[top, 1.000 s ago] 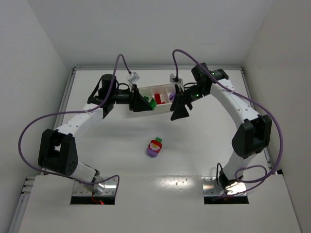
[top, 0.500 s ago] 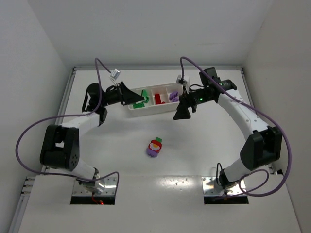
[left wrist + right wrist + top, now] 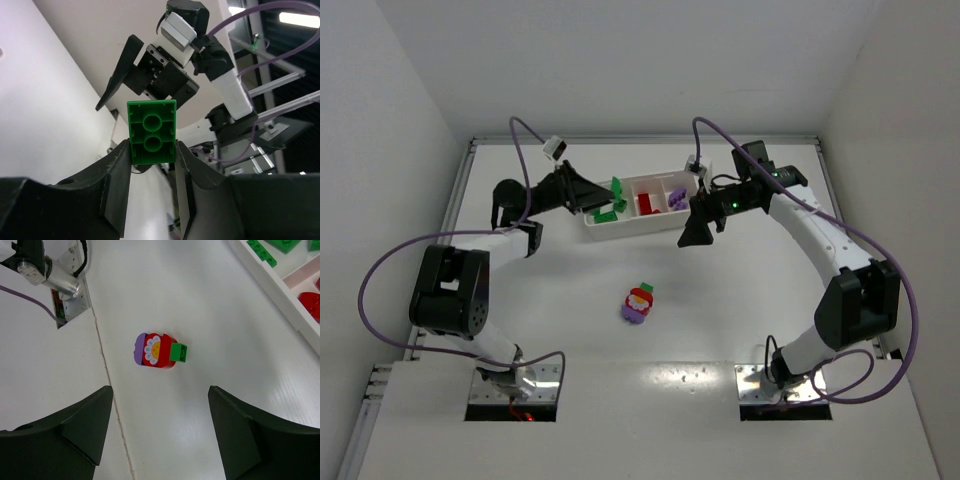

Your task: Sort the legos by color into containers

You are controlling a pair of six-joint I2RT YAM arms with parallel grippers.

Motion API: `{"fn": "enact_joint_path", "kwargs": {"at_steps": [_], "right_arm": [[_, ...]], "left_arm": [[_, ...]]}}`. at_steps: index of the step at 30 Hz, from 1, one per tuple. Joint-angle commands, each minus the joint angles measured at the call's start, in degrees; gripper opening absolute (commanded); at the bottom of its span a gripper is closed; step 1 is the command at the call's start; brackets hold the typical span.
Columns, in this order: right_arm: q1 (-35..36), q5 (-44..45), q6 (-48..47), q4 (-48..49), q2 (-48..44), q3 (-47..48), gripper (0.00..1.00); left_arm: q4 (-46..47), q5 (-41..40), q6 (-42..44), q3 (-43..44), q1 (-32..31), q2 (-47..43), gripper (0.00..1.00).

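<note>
The table [image 3: 520, 300] bears a white tray [image 3: 636, 231] toward 12 o'clock. At its 9 o'clock end the left gripper [image 3: 152, 150] pinches a green brick [image 3: 152, 131], seemingly above the compartment holding greens. I judge the drop is in hand, and next the jaws must part. The right gripper [image 3: 159, 405] is spread and empty. The mixed clump [image 3: 157, 350] waits at the tray's 6 o'clock. The left wrist and overhead views show the pinch, and only the overhead view shows the brick against the tray.
</note>
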Motion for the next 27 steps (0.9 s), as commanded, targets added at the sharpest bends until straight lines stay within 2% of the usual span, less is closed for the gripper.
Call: {"fn": "enact_joint_path", "kwargs": {"at_steps": [1,2,3,4,5,6,8,9,12,19,20,22,26,27], "right_arm": [[-0.3,-0.4,0.4,1.6,-0.6,0.2,0.78],[-0.3,-0.4,0.4,1.6,-0.6,0.2,0.78],[-0.3,-0.4,0.4,1.6,-0.6,0.2,0.78],[-0.3,-0.4,0.4,1.6,-0.6,0.2,0.78],[-0.3,-0.4,0.9,1.6,-0.6,-0.3,0.78],[-0.3,0.2,0.9,1.6,-0.6,-0.4,0.78],[-0.3,0.7,0.9,1.6,-0.6,0.2,0.78],[-0.3,0.7,0.9,1.6,-0.6,0.2,0.78],[-0.3,0.7,0.9,1.6,-0.1,0.2,0.78],[-0.3,1.2,0.9,2.1,-0.1,0.2,0.78],[-0.3,1.2,0.9,2.1,-0.1,0.2,0.78],[-0.3,1.2,0.9,2.1,-0.1,0.2,0.78],[-0.3,1.2,0.9,2.1,-0.1,0.2,0.78],[-0.3,1.2,0.9,2.1,-0.1,0.2,0.78]], "left_arm": [[0.9,1.2,7.1,4.8,0.7,-0.2,0.00],[-4.2,2.1,20.3,6.4,0.7,-0.9,0.00],[-27.7,1.4,31.0,8.6,0.7,-1.4,0.00],[-46.3,-3.0,44.9,16.1,0.7,-3.1,0.00],[-61.2,-9.9,65.8,19.9,0.1,-3.1,0.00],[-72.0,-19.7,72.0,22.0,-1.2,-3.8,0.00],[-77.0,-27.2,80.2,24.9,-3.7,-3.8,0.00],[-79.0,-32.8,81.1,25.4,-3.7,-3.1,0.00],[-85.0,-41.5,83.3,30.7,-4.7,1.3,0.00],[-92.5,-48.7,85.7,34.4,-5.3,8.2,0.02],[-93.0,-49.3,85.7,34.4,-5.3,8.9,0.08],[-93.0,-49.3,85.7,34.4,-5.3,9.5,0.12],[-93.0,-48.7,85.7,34.4,-5.3,11.1,0.35],[-93.6,-48.7,85.7,34.9,-5.3,11.1,0.44]]}}
